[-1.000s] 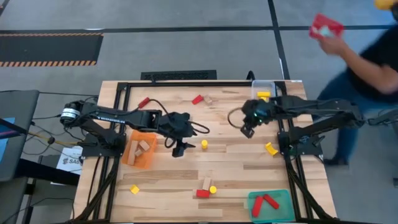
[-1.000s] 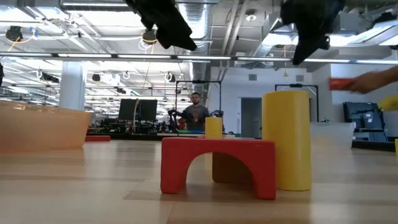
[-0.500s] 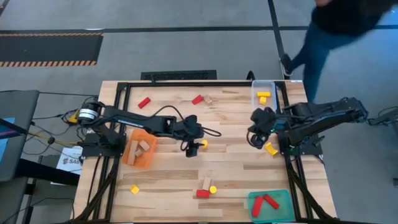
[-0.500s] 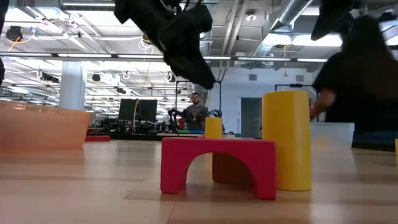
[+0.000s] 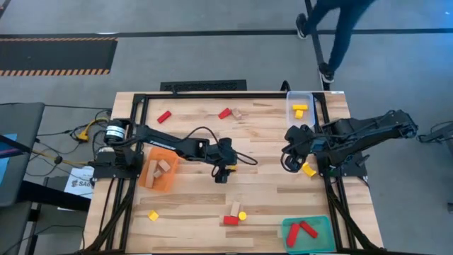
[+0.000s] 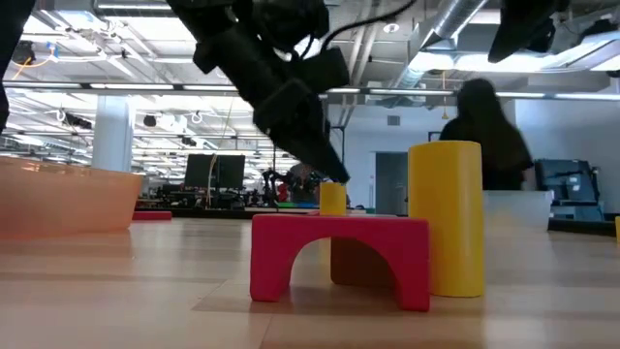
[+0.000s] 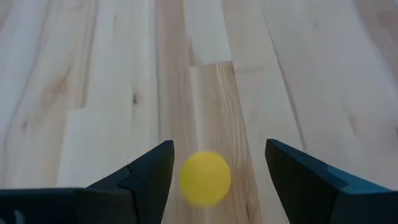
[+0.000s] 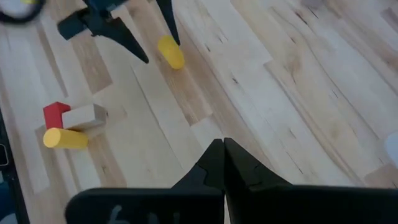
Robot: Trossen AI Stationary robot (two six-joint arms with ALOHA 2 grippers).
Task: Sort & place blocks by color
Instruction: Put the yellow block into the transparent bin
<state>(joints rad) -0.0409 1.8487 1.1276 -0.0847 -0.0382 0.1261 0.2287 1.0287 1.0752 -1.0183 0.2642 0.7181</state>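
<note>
A small yellow cylinder block [image 7: 205, 178] stands on end on the table's middle. My left gripper [image 7: 219, 144] is open and slanted down over it, one finger on each side with a small gap at each, as the left wrist view also shows [image 8: 170, 51]. My right gripper [image 5: 289, 161] hangs shut and empty above the table's right part. Other blocks lie scattered: a red arch [image 6: 339, 257] with a yellow cylinder [image 6: 446, 218] near the front, two red ones [image 5: 164, 117] [image 5: 225, 112] and a wooden one [image 5: 236, 112] at the back, and yellow ones [image 5: 308, 170] [image 5: 153, 215].
An orange tray [image 5: 150, 177] with wooden blocks sits at the left. A clear tray [image 5: 290, 99] with yellow blocks is at the far right, and a green tray [image 5: 322, 237] with red blocks at the near right. A person [image 5: 340, 28] walks beyond the far edge.
My left gripper has come down and toward the table's right, onto the yellow cylinder, and now straddles it with its fingers still open. My right gripper has drifted a little toward the near edge, staying shut. A person has walked past behind the table's far right corner.
</note>
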